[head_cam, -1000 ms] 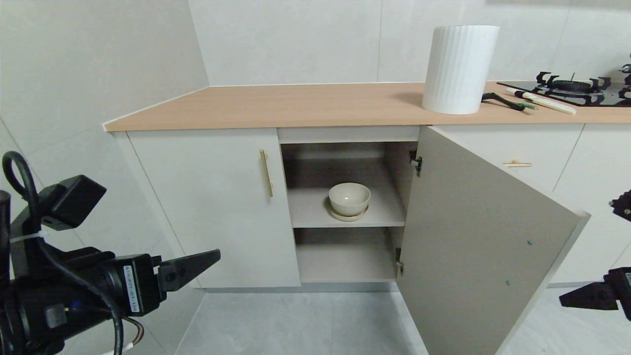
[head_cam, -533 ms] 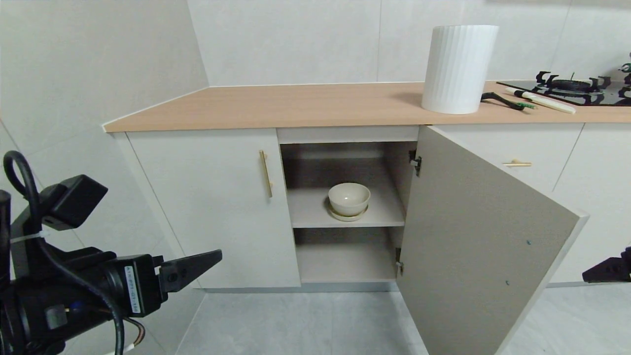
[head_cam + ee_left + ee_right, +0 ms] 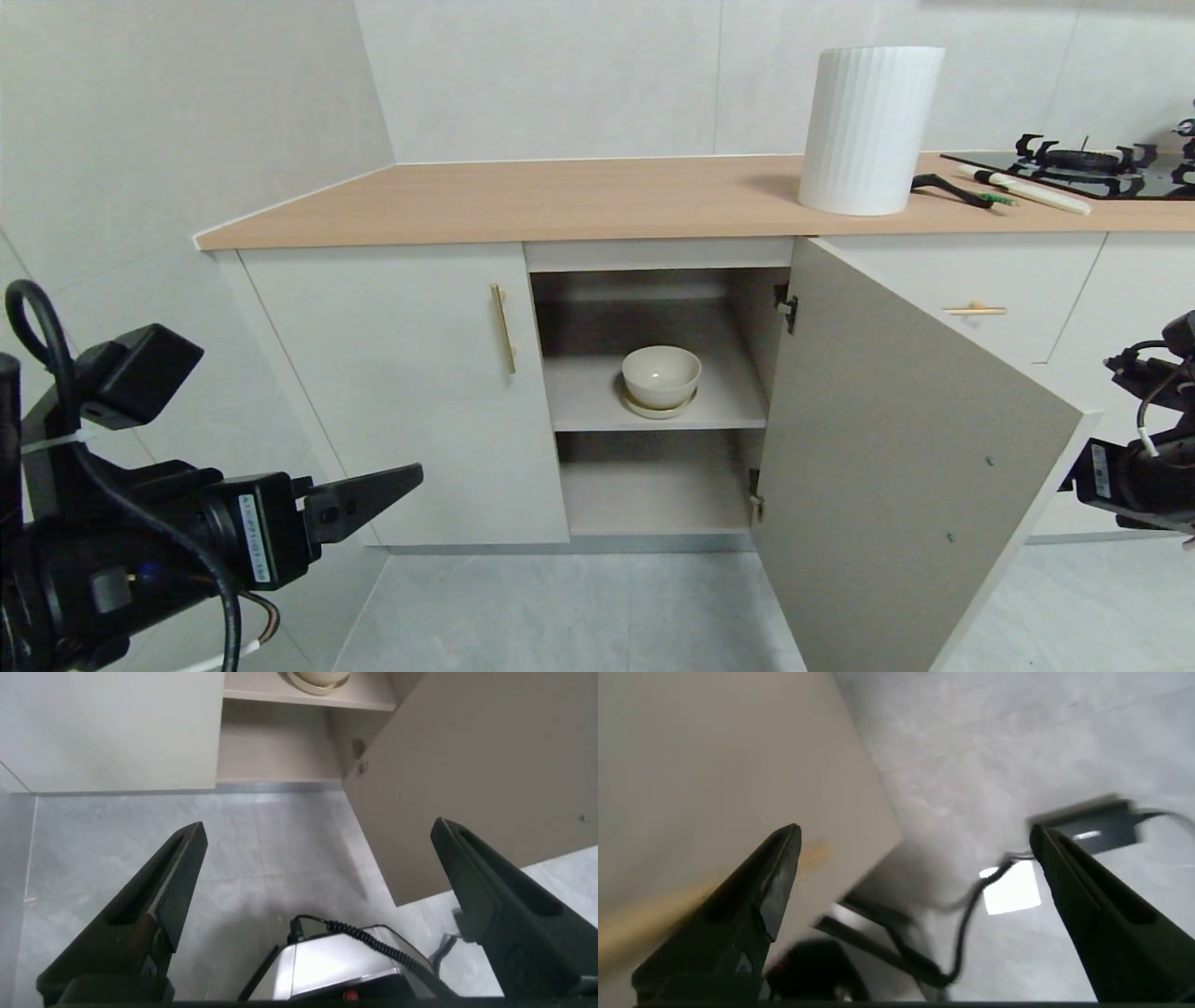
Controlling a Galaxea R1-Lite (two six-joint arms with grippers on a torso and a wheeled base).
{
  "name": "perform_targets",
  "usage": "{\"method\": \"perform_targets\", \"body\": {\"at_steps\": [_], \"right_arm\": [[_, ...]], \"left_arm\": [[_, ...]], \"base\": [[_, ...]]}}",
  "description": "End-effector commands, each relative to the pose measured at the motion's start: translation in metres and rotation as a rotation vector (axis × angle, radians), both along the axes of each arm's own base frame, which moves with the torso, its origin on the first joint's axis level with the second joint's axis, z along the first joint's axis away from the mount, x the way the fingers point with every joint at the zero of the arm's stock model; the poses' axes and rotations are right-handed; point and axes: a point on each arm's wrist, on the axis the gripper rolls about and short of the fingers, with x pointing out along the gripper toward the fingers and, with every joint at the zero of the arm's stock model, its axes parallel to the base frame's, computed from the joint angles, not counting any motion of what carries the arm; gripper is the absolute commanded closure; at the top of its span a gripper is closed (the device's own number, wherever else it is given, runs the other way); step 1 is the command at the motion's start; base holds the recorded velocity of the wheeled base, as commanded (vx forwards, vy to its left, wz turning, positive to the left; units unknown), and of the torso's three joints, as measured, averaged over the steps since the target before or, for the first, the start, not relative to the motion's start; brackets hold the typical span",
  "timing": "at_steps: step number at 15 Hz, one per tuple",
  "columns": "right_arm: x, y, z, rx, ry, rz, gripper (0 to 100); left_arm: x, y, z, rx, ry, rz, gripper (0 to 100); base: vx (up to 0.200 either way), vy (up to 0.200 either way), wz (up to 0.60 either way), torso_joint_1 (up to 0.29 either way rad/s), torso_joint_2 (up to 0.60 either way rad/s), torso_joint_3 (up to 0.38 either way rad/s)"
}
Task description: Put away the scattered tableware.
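Observation:
A cream bowl [image 3: 661,373] sits on a small plate [image 3: 659,408] on the middle shelf of the open cabinet [image 3: 597,392]; the left wrist view catches its base [image 3: 319,679]. The cabinet door [image 3: 896,467] hangs open to the right. My left gripper [image 3: 406,481] is low at the left, in front of the shut cabinet door, open and holding nothing [image 3: 318,873]. My right arm [image 3: 1134,471] is just past the open door's free edge. My right gripper [image 3: 915,868] is open beside the door's outer face [image 3: 719,775].
On the wooden counter [image 3: 560,201] stand a tall white ribbed canister [image 3: 868,131], a black-handled utensil [image 3: 952,191] and a white-handled knife [image 3: 1027,191] beside a gas hob [image 3: 1083,168]. The left door has a gold handle [image 3: 504,327]. Grey tiled floor [image 3: 579,607] lies below.
My right arm has moved from the bottom right corner to the open door's outer edge. The door's free edge has swung slightly left. The left arm has barely moved.

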Motion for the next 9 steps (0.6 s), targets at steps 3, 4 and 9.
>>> {"method": "perform_targets", "body": {"at_steps": [3,4,9], "right_arm": [[0.003,0.013,-0.01,0.094,0.029,0.078,0],[0.001,0.019,-0.009,0.099,0.028,0.103,0],[0.029,0.081,-0.024,0.109,-0.015,0.317,0]], "left_arm": [[0.0,-0.001,0.001,-0.021,0.008,-0.038,0],[0.0,-0.001,0.001,-0.025,0.011,-0.047,0],[0.0,0.0,0.002,-0.027,0.005,-0.038,0]], "base": [[0.0,0.0,0.0,0.0,0.0,0.0],[0.0,0.0,0.0,0.0,0.0,0.0],[0.0,0.0,0.0,0.0,0.0,0.0]]}}
